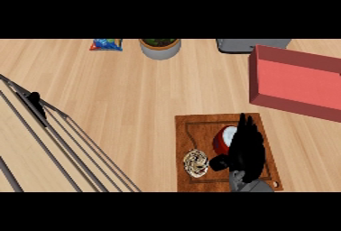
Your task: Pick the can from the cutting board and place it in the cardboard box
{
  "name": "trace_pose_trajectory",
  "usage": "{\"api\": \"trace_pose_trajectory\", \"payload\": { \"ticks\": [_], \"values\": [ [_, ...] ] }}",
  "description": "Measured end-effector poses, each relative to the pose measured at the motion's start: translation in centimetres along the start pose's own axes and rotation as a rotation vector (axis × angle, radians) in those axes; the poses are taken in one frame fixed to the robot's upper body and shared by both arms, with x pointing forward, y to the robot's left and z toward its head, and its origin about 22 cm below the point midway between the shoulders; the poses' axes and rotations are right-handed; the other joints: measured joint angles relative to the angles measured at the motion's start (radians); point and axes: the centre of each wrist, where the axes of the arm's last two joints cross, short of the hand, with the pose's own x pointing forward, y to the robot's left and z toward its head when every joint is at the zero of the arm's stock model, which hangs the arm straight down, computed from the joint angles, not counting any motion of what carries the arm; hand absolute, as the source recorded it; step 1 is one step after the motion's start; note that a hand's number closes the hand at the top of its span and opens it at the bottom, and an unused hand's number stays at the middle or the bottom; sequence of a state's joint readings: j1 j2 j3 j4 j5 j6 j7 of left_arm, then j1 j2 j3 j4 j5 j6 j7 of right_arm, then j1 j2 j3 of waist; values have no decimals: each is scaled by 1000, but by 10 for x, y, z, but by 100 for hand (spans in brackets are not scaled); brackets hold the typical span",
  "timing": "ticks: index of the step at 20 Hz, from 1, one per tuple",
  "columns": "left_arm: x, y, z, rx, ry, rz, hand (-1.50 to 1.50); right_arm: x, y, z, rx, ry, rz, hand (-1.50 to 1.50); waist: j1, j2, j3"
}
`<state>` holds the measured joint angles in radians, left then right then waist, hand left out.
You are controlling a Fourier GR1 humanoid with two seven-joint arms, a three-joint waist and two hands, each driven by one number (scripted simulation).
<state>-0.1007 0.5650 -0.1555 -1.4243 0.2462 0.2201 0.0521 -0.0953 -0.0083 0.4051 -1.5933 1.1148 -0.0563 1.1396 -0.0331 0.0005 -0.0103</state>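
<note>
Your right hand (245, 146) is open beside the red can (223, 137) on the cutting board (200, 124), near the box (293, 83) far right; it's probably rigid, light and slick, so hold its sides mid-height.

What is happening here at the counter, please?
The right robot hand is on the cutting board, its fingers straight and open beside a red can. The can is not yet lifted out toward the box, which waits further back on the right, apart from the board. A small patterned round thing also lies on the board, left of the hand. The left robot hand does not show.
</note>
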Motion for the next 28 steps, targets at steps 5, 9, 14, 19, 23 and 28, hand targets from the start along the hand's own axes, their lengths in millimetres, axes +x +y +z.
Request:
{"api": "trace_pose_trajectory", "payload": {
  "ticks": [5,9,14,19,23,28],
  "values": [
    [0,-2,-2,-14,-5,-3,0,0,1,-4,3,10,6,-150,6,-2,-1],
    [-1,-4,-3,-8,-7,-1,0,-3,4,-6,1,22,21,-150,7,-5,-3],
    [-1,-4,-4,-21,-12,-2,0,-7,4,-13,-6,48,26,150,10,-8,-5],
    [-1,-8,-5,-18,-17,-9,0,-7,6,-16,-4,39,38,150,15,-9,-7],
    [5,-10,-3,-23,-63,-10,0,-11,7,-20,-13,-14,79,150,16,-15,-1],
    [16,0,-4,-64,-304,-142,0,-31,-5,-31,30,-329,216,150,8,-12,3]
  ]
}}
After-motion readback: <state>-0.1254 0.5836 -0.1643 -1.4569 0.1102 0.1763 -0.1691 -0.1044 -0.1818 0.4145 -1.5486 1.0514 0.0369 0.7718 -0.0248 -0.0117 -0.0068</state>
